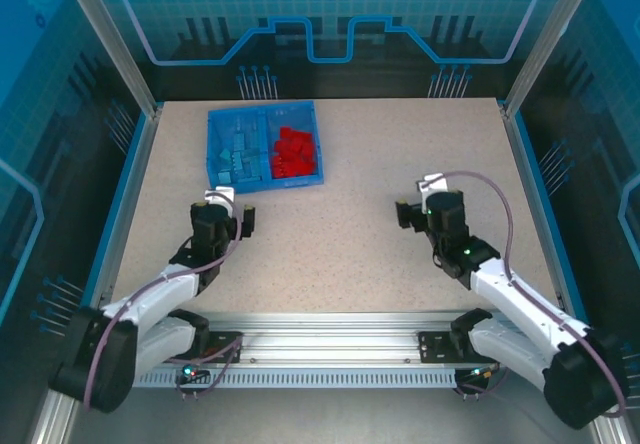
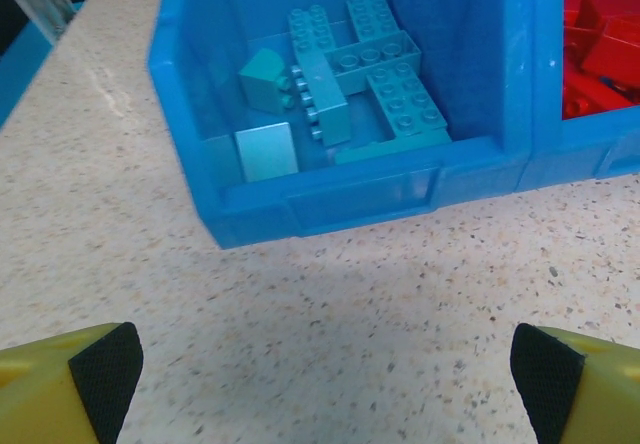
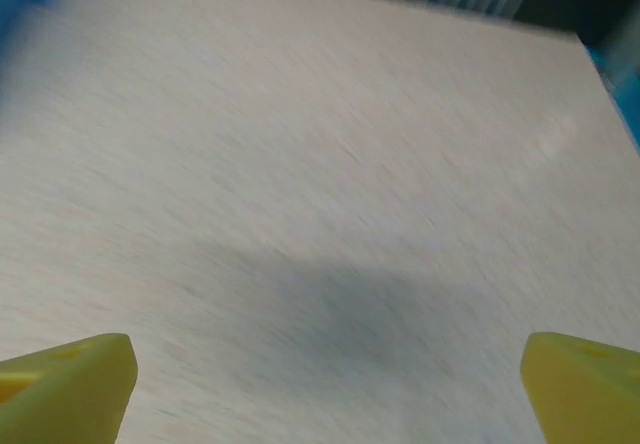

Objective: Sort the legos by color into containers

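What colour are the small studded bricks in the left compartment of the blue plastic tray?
The small studded bricks are light blue, clearest in the left wrist view.

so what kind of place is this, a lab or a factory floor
Probably a robotics lab test cell: a left arm and right arm bolted to a metal rail, a speckled table walled by blue translucent panels, and a blue tray of sorted bricks.

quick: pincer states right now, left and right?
Left pincer: open, holding nothing.
Right pincer: open, holding nothing.
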Robot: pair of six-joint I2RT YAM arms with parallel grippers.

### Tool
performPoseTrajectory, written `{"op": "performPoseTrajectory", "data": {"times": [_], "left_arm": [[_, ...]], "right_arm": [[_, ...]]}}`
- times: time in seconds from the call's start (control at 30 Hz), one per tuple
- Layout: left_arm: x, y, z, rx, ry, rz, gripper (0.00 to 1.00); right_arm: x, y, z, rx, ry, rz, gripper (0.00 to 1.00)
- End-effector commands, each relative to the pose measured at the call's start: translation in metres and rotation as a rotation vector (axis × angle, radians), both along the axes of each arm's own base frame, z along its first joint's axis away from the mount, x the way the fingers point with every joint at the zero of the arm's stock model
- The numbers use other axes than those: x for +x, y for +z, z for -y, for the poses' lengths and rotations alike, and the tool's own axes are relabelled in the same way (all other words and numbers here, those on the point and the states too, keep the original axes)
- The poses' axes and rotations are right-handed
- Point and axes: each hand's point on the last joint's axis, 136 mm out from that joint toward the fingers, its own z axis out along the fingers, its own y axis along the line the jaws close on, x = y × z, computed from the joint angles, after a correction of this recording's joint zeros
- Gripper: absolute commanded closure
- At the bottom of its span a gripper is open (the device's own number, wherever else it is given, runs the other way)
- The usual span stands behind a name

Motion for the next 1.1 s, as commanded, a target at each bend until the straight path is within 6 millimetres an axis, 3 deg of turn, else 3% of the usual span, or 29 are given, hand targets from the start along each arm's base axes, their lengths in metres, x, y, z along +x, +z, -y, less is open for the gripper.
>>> {"op": "performPoseTrajectory", "data": {"times": [0.0,0.07,0.13,0.23,0.3,0.33,0.37,0.47,1.07], "left_arm": [[0.024,0.019,0.005,-0.068,-0.038,0.148,0.01],[0.034,0.018,0.003,-0.059,-0.046,0.155,0.01],[0.045,0.018,0.0,-0.072,-0.057,0.173,0.01],[0.057,0.0,-0.015,-0.119,-0.022,0.161,0.01],[0.065,-0.009,-0.014,-0.14,-0.055,0.16,0.01],[0.064,-0.015,-0.011,-0.159,-0.073,0.095,0.01],[0.067,-0.013,-0.01,-0.17,-0.087,0.099,0.01],[0.07,-0.016,-0.02,-0.21,-0.052,0.073,0.01],[0.07,-0.016,-0.021,-0.209,-0.048,0.073,0.01]], "right_arm": [[0.021,-0.002,0.039,0.071,-0.147,0.105,0.0],[0.035,-0.019,0.044,0.092,-0.141,0.115,0.0],[0.051,-0.02,0.038,0.115,-0.092,0.151,0.0],[0.075,-0.022,0.031,0.038,-0.023,0.154,0.0],[0.082,-0.042,0.037,0.1,-0.005,0.188,0.0],[0.084,-0.04,0.041,0.108,-0.012,0.237,0.0],[0.082,-0.046,0.037,0.13,0.009,0.149,0.0],[0.085,-0.048,0.034,0.13,0.023,0.133,0.0],[0.087,-0.047,0.028,0.096,0.039,0.139,0.0]]}}
